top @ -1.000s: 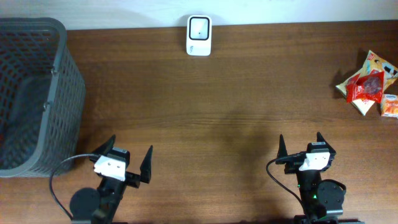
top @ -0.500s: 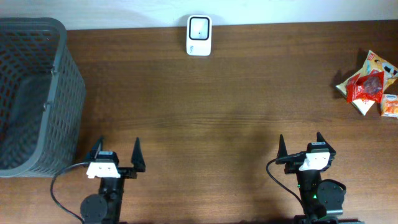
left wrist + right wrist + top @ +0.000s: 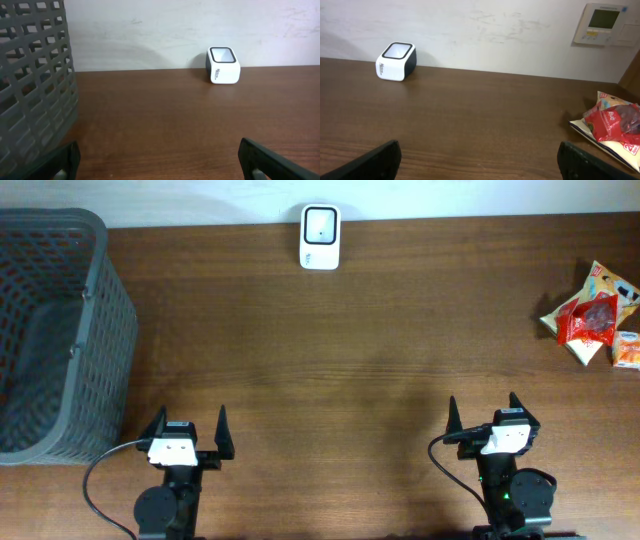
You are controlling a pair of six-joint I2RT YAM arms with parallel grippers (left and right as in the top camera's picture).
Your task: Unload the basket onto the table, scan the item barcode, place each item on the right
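Currently both jaws wide open, nothing gripped. Snack packets [image 3: 592,318] piled at right edge of counter [image 3: 380,330], well apart from scanner [image 3: 320,224]. Risk: two packets pinched together, or pile nudged off edge by approach.

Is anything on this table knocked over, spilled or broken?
Nothing stands out. The scanner sits upright at the back, the basket stands at the left, and the snack packets lie in a loose heap at the right.
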